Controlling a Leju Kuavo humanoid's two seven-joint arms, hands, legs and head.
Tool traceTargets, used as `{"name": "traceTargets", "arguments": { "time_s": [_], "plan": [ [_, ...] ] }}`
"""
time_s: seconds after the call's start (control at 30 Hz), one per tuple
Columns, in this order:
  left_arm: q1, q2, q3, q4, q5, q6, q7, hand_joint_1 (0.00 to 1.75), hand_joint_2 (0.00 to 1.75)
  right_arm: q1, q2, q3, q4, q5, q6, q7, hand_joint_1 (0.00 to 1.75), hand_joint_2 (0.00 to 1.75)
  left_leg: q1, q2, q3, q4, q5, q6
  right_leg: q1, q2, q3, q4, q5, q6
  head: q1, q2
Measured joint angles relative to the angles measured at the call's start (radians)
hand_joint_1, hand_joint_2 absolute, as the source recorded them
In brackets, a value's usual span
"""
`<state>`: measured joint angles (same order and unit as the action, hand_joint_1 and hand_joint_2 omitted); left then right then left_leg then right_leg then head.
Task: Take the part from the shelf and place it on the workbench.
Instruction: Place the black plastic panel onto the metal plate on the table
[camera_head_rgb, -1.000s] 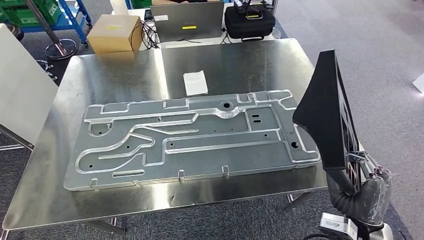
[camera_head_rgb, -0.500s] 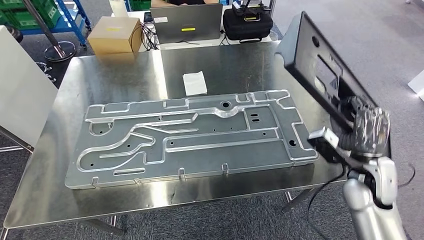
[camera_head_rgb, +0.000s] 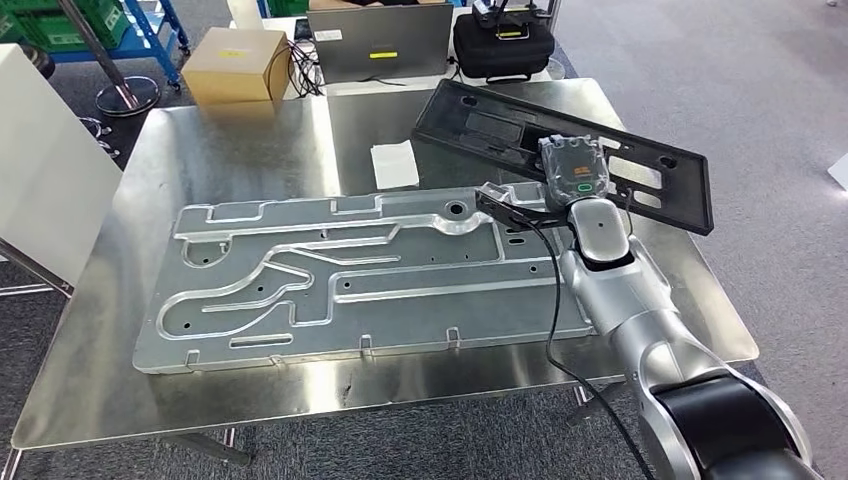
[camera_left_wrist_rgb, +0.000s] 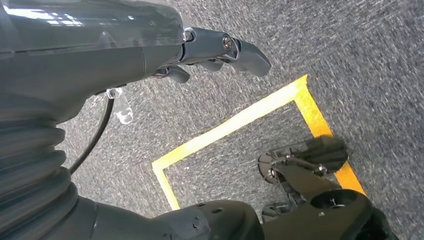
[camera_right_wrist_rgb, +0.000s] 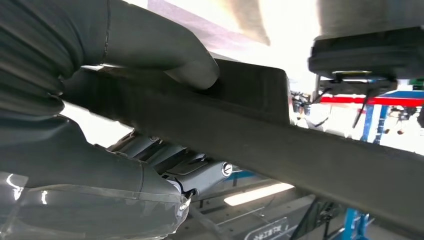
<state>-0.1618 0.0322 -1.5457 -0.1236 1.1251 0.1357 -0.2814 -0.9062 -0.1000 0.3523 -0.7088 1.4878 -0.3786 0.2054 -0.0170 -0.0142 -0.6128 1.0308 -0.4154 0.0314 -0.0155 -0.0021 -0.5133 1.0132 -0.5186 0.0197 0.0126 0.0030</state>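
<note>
The right robot hand (camera_head_rgb: 573, 172) grips the black part (camera_head_rgb: 480, 122) at upper right; lower it flat onto the worktop (camera_head_rgb: 250, 140), then let go.

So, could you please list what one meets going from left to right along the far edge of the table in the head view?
Cardboard box → laptop → black bag. Just in front of them on the table: white paper slip → black part, held by the right hand.
</note>
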Motion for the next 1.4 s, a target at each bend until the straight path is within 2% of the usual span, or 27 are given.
{"name": "traceTargets", "arguments": {
  "time_s": [0.17,0.3,0.53,0.6,0.73,1.23,1.4],
  "plan": [
    [0.001,-0.007,-0.001,0.0,-0.048,0.007,0.018,0.0,1.75,-0.033,0.014,0.015,0.063,0.0,-0.005,0.005,1.75,1.75,0.0,0.0,-0.002,0.0,0.0,0.0,-0.001,0.0,-0.001,-0.001,0.0,0.0,0.0,0.0],
    [0.005,-0.043,-0.001,0.0,-0.134,0.049,0.043,0.0,1.75,-0.035,0.012,0.017,0.095,-0.012,-0.003,-0.012,1.75,1.75,-0.001,0.0,-0.003,0.0,0.0,0.0,-0.002,0.0,-0.001,-0.003,0.0,0.0,0.0,0.0],
    [0.002,-0.064,-0.002,-0.001,-0.152,0.055,0.045,0.0,1.75,-0.034,0.018,0.017,0.118,-0.024,-0.002,-0.04,1.75,1.75,-0.001,-0.001,-0.003,0.0,0.0,0.001,-0.001,0.001,-0.001,-0.003,0.001,0.002,0.001,0.0],
    [0.001,-0.068,-0.002,-0.001,-0.16,0.054,0.045,0.0,1.75,-0.034,0.029,0.021,0.128,-0.023,0.002,-0.042,1.75,1.75,-0.001,0.0,-0.003,0.0,0.0,0.001,-0.002,0.001,-0.001,-0.003,0.001,0.002,0.0,0.0],
    [-0.005,-0.075,-0.002,-0.001,-0.174,0.052,0.048,0.0,1.75,-0.025,0.096,0.045,0.17,-0.011,0.012,-0.039,1.75,1.75,-0.001,0.0,-0.003,0.0,0.0,0.001,-0.002,0.001,-0.002,-0.003,0.001,0.002,0.0,0.0],
    [-0.005,-0.075,-0.002,-0.001,-0.177,0.051,0.051,0.0,1.75,-0.025,0.118,0.048,0.195,-0.019,0.013,-0.051,1.75,1.75,-0.002,-0.002,-0.003,0.0,0.0,0.001,-0.002,0.0,-0.001,-0.003,0.001,0.002,0.0,0.0],
    [-0.01,-0.076,-0.002,-0.001,-0.191,0.052,0.065,0.0,1.75,-0.02,0.174,0.048,0.206,-0.079,0.023,-0.114,1.75,1.75,-0.001,0.001,-0.003,0.0,0.0,0.001,-0.002,0.002,-0.002,-0.003,0.001,0.002,0.0,0.0]
  ]
}}
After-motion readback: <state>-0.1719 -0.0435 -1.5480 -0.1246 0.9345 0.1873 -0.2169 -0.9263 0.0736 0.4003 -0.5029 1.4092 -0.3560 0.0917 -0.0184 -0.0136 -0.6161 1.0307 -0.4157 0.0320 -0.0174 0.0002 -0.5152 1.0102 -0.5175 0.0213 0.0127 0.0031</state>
